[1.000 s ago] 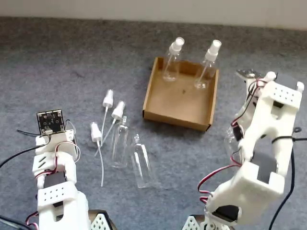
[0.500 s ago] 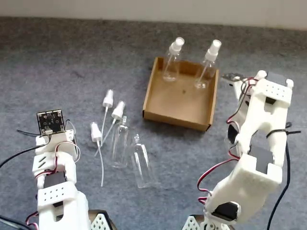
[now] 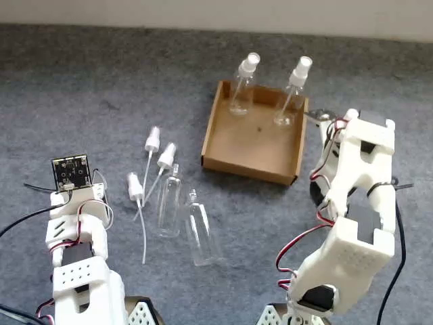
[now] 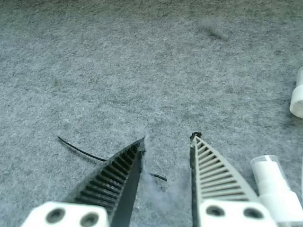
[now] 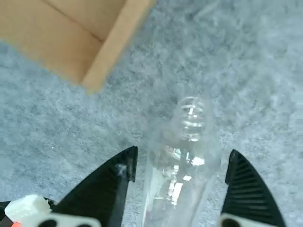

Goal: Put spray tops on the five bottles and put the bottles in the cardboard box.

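Right wrist view: my right gripper (image 5: pixel 179 163), jaws apart, straddles an uncapped bottle (image 5: pixel 191 124) near the cardboard box (image 5: pixel 106 64) now that the arm has swung in, so I reckon grasping comes next.

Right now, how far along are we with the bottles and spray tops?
Done: two capped bottles stand in the cardboard box. In hand: the right gripper, open, straddles an uncapped bottle near the box, not gripped. To do: that one and two lying bottles need the three loose spray tops, then boxing. The left gripper is open over carpet.
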